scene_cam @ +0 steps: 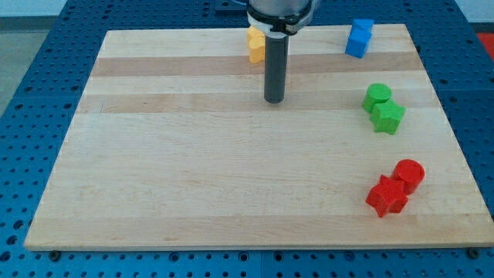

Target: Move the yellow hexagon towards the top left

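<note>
A yellow hexagon and another yellow block, partly hidden behind the rod, at the view's top edge of the wooden board, slightly left of centre; my tip rests on the board just below them and a little to the view's right, apart from them, and as a bare rod it has no jaws to open or clench. Six further blocks along the view's right side: two blue blocks at top, a green cylinder touching a green star mid-way, and a red cylinder touching a red star near the bottom.
</note>
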`<state>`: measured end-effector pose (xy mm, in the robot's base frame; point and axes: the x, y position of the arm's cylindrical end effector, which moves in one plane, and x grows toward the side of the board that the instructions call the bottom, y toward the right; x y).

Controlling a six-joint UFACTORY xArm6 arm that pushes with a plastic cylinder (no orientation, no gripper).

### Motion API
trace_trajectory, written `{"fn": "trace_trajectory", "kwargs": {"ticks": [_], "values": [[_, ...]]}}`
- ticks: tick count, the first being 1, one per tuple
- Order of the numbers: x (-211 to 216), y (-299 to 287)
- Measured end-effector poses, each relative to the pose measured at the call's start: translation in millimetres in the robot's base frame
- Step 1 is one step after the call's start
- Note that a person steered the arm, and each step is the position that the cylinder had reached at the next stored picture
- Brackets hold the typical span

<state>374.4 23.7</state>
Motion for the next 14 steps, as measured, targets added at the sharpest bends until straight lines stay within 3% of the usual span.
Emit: {"fn": "trace_trajectory", "kwargs": {"ticks": [2,5,6,8,10,12,14], "values": [[-73.3,9.5],[-136.6,21.7],[-136.6,19.7],[-136.8,-49.6],[-169.3,-13.8],[-174.7,-39.8],[-145.1,-66.0]]}}
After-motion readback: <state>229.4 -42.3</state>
